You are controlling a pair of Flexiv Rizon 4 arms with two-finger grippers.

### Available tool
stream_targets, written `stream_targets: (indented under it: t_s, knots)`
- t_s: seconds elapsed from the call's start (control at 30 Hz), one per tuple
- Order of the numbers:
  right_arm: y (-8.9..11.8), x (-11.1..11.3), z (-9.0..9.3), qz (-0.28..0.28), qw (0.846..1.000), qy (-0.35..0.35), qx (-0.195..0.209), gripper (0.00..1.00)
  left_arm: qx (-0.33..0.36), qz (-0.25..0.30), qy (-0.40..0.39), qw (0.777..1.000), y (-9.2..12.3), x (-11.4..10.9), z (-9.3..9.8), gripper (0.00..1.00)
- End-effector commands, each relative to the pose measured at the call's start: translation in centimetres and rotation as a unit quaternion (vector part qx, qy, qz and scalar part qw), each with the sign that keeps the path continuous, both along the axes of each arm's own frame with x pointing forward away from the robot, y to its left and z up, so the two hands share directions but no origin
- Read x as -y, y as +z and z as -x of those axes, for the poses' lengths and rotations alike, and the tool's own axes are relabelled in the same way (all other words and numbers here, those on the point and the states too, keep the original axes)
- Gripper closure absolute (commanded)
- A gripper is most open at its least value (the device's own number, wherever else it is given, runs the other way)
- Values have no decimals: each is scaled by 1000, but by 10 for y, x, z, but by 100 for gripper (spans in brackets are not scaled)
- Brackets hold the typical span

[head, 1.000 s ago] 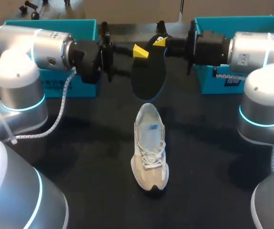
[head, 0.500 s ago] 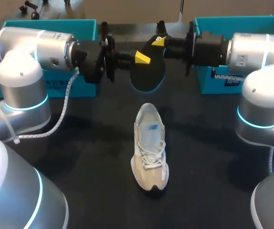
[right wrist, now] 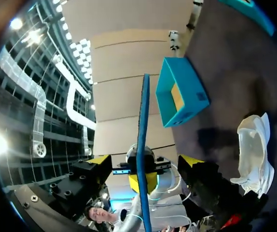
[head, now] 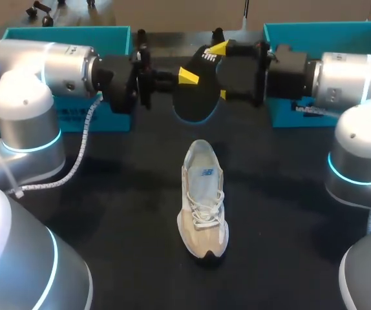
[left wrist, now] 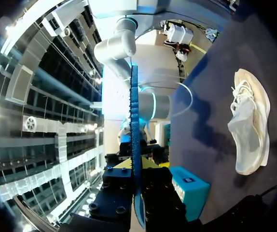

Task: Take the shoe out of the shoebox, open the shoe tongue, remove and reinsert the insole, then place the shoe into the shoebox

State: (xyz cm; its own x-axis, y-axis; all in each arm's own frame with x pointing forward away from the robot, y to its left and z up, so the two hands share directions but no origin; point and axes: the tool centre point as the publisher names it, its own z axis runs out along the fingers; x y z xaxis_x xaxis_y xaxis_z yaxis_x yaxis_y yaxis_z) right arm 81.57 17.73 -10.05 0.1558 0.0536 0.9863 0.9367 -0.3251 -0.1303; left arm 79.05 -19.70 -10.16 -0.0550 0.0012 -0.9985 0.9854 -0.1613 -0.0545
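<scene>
A black insole [head: 195, 100] with a blue edge hangs upright above the table's back middle. My left gripper [head: 187, 76] is shut on it from the left. In the left wrist view the insole [left wrist: 134, 130] shows edge-on between the shut fingers of my left gripper [left wrist: 134, 166]. My right gripper [head: 221, 71] stands open around the insole's right side, one yellow tip above and one below, neither touching. The right wrist view shows the insole [right wrist: 142, 135] edge-on, midway in the wide gap of my right gripper [right wrist: 145, 162]. The beige shoe [head: 203, 197] stands upright on the black table.
Two teal boxes stand at the back: one behind my left arm [head: 69, 32], one behind my right arm [head: 315, 29]. The shoe [left wrist: 249, 128] [right wrist: 254, 150] lies well below both grippers, with bare black table around it.
My left gripper closed on the insole. My right gripper let go of it, opened wide and drew back slightly to the right. The shoe has not moved.
</scene>
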Motion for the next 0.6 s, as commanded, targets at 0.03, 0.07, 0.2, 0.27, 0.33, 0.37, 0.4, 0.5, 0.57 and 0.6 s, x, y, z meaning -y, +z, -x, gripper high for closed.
stream_targets:
  t_s: [0.03, 0.07, 0.2, 0.27, 0.33, 0.37, 0.4, 0.5, 0.57, 0.6]
  knots:
    - [1, 27, 16, 14, 999, 18, 24, 0, -4, 2, 24, 1000, -3, -5, 9, 100]
    - [3, 29, 19, 16, 999, 20, 38, 0, -7, 4, 28, 1000, -3, -6, 9, 100]
    - [5, 37, 24, 39, 997, 7, 61, 0, -9, 9, 39, 999, -3, -8, 9, 100]
    - [5, 37, 24, 39, 997, 7, 61, 0, -6, 9, 42, 999, -2, -8, 10, 100]
    - [5, 37, 24, 39, 997, 7, 61, 0, 0, 8, 45, 999, 0, -8, 10, 100]
    - [5, 37, 24, 39, 997, 7, 61, 0, 1, 8, 47, 999, 0, -9, 10, 100]
    - [5, 37, 24, 39, 997, 7, 61, 0, 2, 10, 50, 999, 1, -9, 10, 100]
    - [5, 37, 24, 39, 997, 7, 61, 0, -1, 12, 55, 998, 0, -9, 9, 100]
    - [5, 37, 24, 39, 997, 7, 61, 0, -1, 11, 54, 999, 0, -8, 10, 100]
    - [5, 37, 24, 39, 997, 7, 61, 0, 3, 8, 49, 999, 0, -7, 11, 100]
